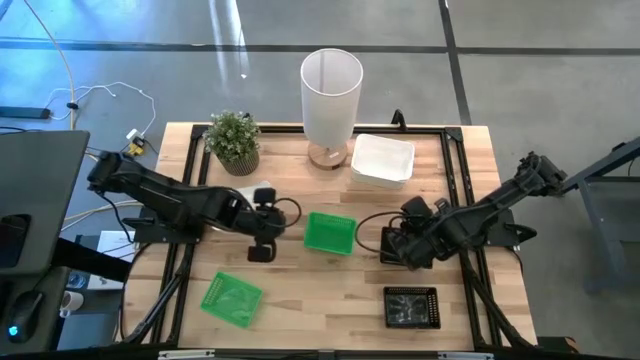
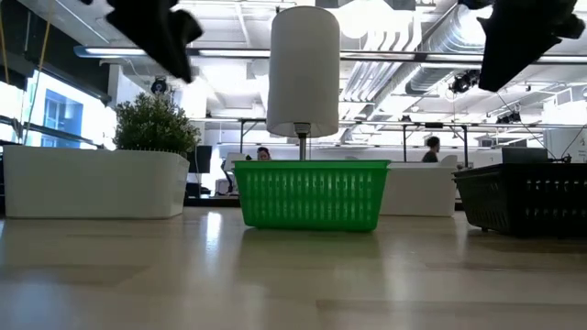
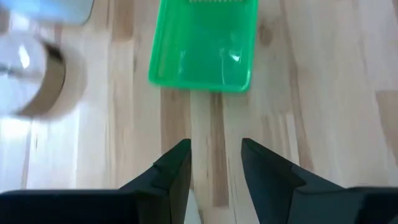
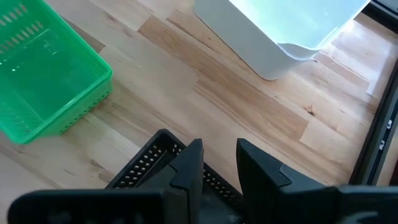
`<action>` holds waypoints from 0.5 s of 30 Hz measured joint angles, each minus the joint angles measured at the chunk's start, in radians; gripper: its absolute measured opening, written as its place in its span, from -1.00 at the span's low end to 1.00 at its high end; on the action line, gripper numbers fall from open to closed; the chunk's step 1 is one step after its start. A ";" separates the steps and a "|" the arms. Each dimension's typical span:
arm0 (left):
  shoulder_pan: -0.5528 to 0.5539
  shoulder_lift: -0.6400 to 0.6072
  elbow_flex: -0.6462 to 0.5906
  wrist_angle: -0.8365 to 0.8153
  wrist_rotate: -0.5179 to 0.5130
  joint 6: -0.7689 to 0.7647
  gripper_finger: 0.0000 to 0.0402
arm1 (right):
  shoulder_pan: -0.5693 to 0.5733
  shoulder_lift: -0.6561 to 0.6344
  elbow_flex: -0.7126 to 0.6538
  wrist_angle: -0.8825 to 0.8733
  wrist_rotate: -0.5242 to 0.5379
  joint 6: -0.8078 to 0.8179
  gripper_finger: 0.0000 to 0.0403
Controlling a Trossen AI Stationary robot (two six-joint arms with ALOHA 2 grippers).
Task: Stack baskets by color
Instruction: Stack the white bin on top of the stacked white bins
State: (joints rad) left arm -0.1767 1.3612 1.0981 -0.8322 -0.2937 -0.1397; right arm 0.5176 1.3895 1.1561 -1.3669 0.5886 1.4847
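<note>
A green basket (image 1: 329, 232) (image 3: 202, 43) rests flat on its bottom at the table's middle. My left gripper (image 1: 266, 245) (image 3: 216, 146) hangs open above the wood just left of it, with nothing between its fingers. A second green basket (image 1: 231, 299) lies near the front left. My right gripper (image 1: 402, 243) (image 4: 219, 146) hovers over a black basket (image 2: 527, 197) (image 4: 140, 165) that stands on the table. Its fingers are a little apart, with bare wood showing between the tips. Another black basket (image 1: 411, 306) sits at the front right. A white basket lies at the far right.
A tall white table lamp (image 1: 331, 95) stands at the far middle, and a potted plant (image 1: 234, 142) is at the far left. Black frame rails (image 1: 455, 160) run along the table's sides. There is bare wood between the middle green basket and the front edge.
</note>
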 joint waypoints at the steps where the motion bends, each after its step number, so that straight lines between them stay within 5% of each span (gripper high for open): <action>1: -0.002 -0.009 -0.002 -0.038 0.005 -0.019 -0.37 | -0.008 0.000 0.000 0.004 -0.003 -0.015 -0.59; 15: -0.009 -0.025 -0.038 -0.398 0.153 -0.245 -0.28 | -0.109 0.000 0.000 0.115 -0.021 -0.215 -0.59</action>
State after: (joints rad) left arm -0.1854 1.3361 1.0603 -1.2299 -0.1403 -0.3849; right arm 0.4086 1.3895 1.1561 -1.2519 0.5678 1.2695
